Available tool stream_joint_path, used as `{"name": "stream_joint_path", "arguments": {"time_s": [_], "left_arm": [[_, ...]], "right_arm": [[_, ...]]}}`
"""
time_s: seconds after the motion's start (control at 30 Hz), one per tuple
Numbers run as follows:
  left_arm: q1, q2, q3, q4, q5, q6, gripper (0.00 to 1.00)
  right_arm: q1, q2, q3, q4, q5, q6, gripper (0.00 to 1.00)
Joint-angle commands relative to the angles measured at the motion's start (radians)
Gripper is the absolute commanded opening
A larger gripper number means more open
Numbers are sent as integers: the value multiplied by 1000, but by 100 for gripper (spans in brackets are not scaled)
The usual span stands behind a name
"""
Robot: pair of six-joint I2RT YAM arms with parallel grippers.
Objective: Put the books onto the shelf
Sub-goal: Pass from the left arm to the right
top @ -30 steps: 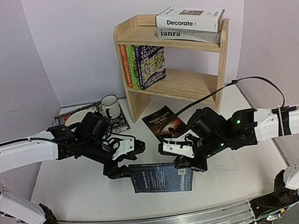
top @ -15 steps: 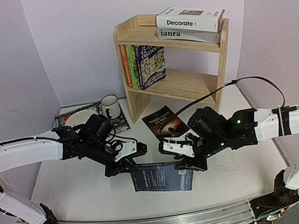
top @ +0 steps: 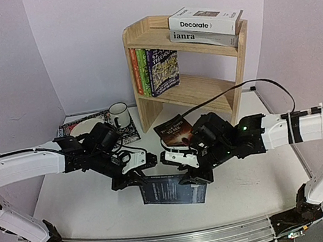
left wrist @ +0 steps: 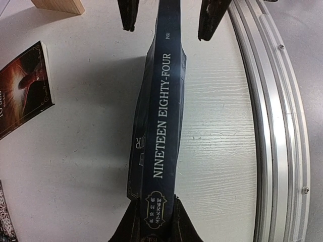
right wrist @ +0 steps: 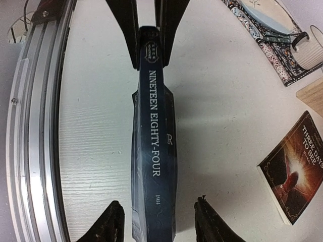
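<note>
Left pincer [left wrist: 157, 224]: clenched on blue book [left wrist: 164, 101], at spine end.
Right pincer [right wrist: 159, 222]: spread wide, book's other end straddled, untouched.

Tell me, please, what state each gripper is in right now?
Left gripper: closed, clamping one end of the dark blue book.
Right gripper: open, with a finger on either side of the book's other end, not touching it.
</note>
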Motion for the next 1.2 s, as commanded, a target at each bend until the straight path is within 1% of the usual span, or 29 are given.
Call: {"name": "stream_joint_path", "arguments": {"time_s": [0.0,0.07,0.2,0.23,0.4,0.47,0.53,0.57,0.6,0.63,0.67,0.7,0.8,0.93,1.03,1.17], "left_arm": [[6,-89,50,71,37,9,0],[5,-93,47,72,46,11,0],[5,-107,41,86,61,10,0],[5,-111,39,90,63,10,0],[5,-126,29,98,56,10,0],[5,-128,27,97,49,6,3],[5,-131,26,97,34,0,16],[5,-134,26,97,23,-4,24],[6,-138,24,97,10,-10,34],[6,-143,22,98,-7,-17,47],[5,-151,20,101,-26,-27,57],[6,-164,18,106,-40,-35,61],[5,-218,-6,134,-89,-65,72],[6,-309,-41,189,-173,-127,81],[6,-376,-41,211,-242,-187,85],[6,-429,-31,222,-321,-260,87]], "right_arm": [[2,29,45,-20,-27,-3,45],[1,41,49,-19,-30,-4,41],[1,58,56,-11,-35,-4,39],[2,60,58,-10,-36,-4,36],[1,58,61,-6,-28,-8,18],[1,46,57,-7,-16,-11,8],[1,31,48,-7,4,-17,0],[2,20,42,-7,17,-20,0],[2,11,36,-7,38,-24,0],[2,1,30,-8,63,-30,0],[2,-11,26,-9,85,-38,0],[2,-25,24,-12,125,-46,0],[1,-64,28,-26,241,-83,0],[2,-113,69,-40,401,-146,0],[2,-145,118,-41,510,-194,0],[1,-149,211,-41,625,-276,0]]}}
